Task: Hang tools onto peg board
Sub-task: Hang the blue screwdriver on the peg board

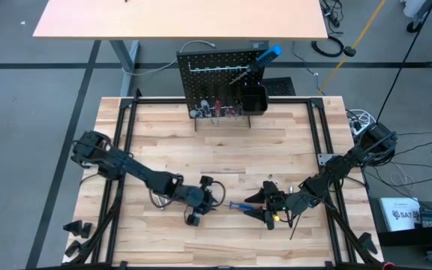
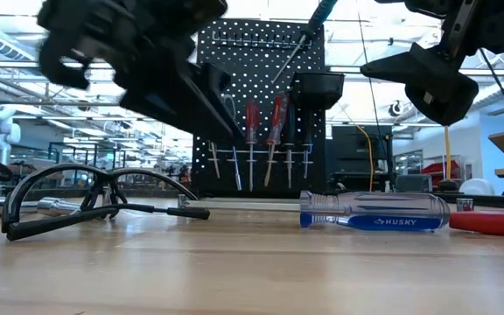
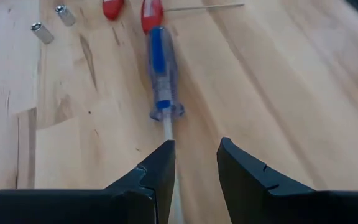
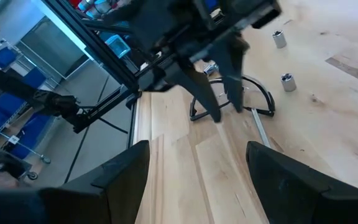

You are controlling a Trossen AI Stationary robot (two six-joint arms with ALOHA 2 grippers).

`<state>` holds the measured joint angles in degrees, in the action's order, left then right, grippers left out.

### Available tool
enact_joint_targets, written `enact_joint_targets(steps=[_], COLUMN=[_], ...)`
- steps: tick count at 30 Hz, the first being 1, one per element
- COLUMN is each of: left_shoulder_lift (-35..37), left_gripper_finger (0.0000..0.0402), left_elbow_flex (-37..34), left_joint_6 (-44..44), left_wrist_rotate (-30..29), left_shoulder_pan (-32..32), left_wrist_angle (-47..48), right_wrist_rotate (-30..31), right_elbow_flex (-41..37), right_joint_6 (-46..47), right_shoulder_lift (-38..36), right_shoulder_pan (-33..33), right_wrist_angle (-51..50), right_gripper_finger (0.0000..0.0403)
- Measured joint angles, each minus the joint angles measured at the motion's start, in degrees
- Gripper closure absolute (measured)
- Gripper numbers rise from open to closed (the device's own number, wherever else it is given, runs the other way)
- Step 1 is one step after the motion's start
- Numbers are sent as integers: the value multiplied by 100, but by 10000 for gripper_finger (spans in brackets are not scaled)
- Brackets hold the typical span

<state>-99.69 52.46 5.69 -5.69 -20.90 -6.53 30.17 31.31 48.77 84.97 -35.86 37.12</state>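
A screwdriver with a clear and blue handle point(image 3: 161, 68) lies flat on the table point(image 1: 276, 150) between my two grippers, also seen in the low view point(image 2: 374, 213). Its shaft point(image 3: 168, 130) points at my left gripper point(image 3: 194, 162), which is open and slants down over the shaft's tip end. My right gripper point(image 4: 197, 180) is open and hovers above the handle end point(image 1: 259, 206). The black peg board point(image 1: 223, 82) stands upright at the far edge, with red-handled screwdrivers point(image 2: 263, 122) hanging on it. My left gripper has the screwdriver's shaft point(image 3: 169, 140) running under the inner edge of one finger point(image 3: 160, 168). That finger does not touch it. The screwdriver lies flat on the table.
Black safety glasses point(image 2: 94, 197) lie on the table close to my left gripper. Two red handles point(image 3: 151, 15) and small silver sockets point(image 3: 42, 31) lie beyond the screwdriver's handle. A black bin point(image 1: 253, 97) hangs on the peg board. Bare wood stretches between the grippers and the board.
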Motion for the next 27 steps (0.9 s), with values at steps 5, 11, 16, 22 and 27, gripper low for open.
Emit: enact_joint_targets(steps=[5, 11, 16, 22, 27], left_shoulder_lift=[-379, -790, -995, -1062, -1059], left_gripper_finger=[278, 278, 278, 278, 278], left_elbow_flex=[187, 348, 361, 354, 352], left_joint_6=[108, 76, 66, 58, 62], left_wrist_rotate=[406, 755, 710, 660, 462], left_shoulder_pan=[283, 442, 518, 517, 502], left_wrist_angle=[-18, -38, -71, -12, -176], right_wrist_rotate=[-18, -42, -50, -48, -47], right_elbow_flex=[0, 0, 0, 0, 0], right_joint_6=[0, -23, -37, -38, -39], right_shoulder_lift=[0, 0, -2, -2, -2], right_shoulder_pan=[0, 0, 0, 0, 0], right_wrist_angle=[-2, -4, -23, -28, -31], right_gripper_finger=[142, 142, 142, 142, 142])
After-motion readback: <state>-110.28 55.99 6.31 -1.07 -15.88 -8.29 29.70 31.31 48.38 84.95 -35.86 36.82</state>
